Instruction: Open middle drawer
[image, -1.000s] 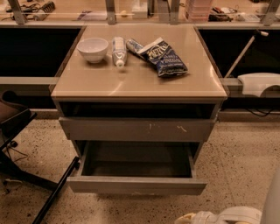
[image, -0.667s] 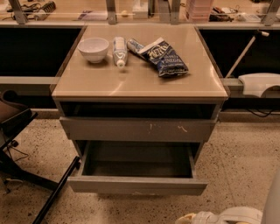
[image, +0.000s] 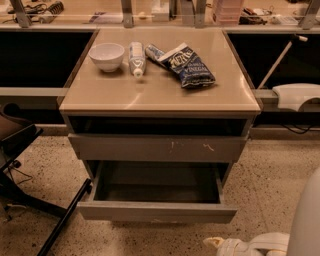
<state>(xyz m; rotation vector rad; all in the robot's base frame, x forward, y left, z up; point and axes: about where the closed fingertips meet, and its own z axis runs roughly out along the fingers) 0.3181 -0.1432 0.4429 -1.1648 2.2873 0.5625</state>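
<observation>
Middle drawer (image: 157, 211) stands pulled well out below scratched drawer front (image: 157, 147), grey inside exposed. I judge opening done. My claw (image: 227, 246) sits low, right of drawer, apart from it, likely clearing front. Grip state: cannot tell. Bowl (image: 106, 55) sits on tabletop (image: 150, 95).

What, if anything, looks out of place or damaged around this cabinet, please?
The upper drawer front bears white scratch marks right of centre. The middle drawer, pulled out, has a small pale scuff at its lower edge. The hand sits bottom right, apart from both.
</observation>
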